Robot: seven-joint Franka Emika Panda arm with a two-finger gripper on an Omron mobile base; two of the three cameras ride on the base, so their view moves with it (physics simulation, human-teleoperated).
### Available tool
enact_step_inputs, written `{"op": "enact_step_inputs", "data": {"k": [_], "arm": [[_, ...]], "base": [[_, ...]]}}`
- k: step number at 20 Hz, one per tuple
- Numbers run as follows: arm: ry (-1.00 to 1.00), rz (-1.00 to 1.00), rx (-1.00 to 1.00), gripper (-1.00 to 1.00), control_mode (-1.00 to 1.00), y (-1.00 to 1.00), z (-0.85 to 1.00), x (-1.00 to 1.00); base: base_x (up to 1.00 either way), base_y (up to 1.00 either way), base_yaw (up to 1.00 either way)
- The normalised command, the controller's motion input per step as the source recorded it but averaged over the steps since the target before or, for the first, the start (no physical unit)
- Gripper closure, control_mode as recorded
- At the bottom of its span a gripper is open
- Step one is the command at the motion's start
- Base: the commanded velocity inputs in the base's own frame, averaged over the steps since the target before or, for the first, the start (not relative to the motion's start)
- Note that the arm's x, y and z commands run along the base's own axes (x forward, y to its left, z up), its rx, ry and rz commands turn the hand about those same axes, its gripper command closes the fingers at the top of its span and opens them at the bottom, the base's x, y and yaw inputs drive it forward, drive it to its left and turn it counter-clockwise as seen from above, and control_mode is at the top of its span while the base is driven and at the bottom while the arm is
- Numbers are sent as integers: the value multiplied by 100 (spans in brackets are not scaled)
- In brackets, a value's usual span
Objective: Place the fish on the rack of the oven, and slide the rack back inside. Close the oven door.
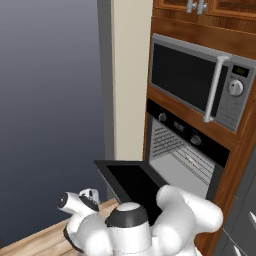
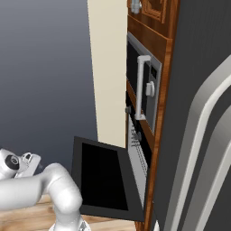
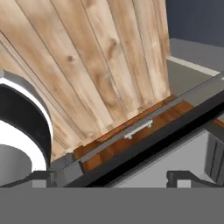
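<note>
the oven door point(image 1: 131, 181) hangs open at lower centre; the rack point(image 1: 192, 161) sits inside; the gripper point(image 3: 109, 177) is fully open and empty; closing remains.

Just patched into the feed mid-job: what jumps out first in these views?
The oven door hangs partly open, tilted up in front of the oven, with the wire rack in the lit cavity. Above it sits the silver-framed microwave, shut. The arm is folded low at the left, its gripper open over the wood floor.
</note>
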Motion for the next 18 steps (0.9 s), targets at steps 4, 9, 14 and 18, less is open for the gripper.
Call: {"op": "enact_step_inputs", "data": {"k": [4,9,14,18], "arm": [[0,20,-16,-100,-100,0,-57,-1],[0,18,-12,-100,-100,-9,-39,-7],[0,8,-6,-100,-100,-34,-24,-2],[-1,0,-4,-100,-100,-54,-26,0]], "base": [[0,0,0],[0,0,0],[0,0,0],[0,0,0]]}}
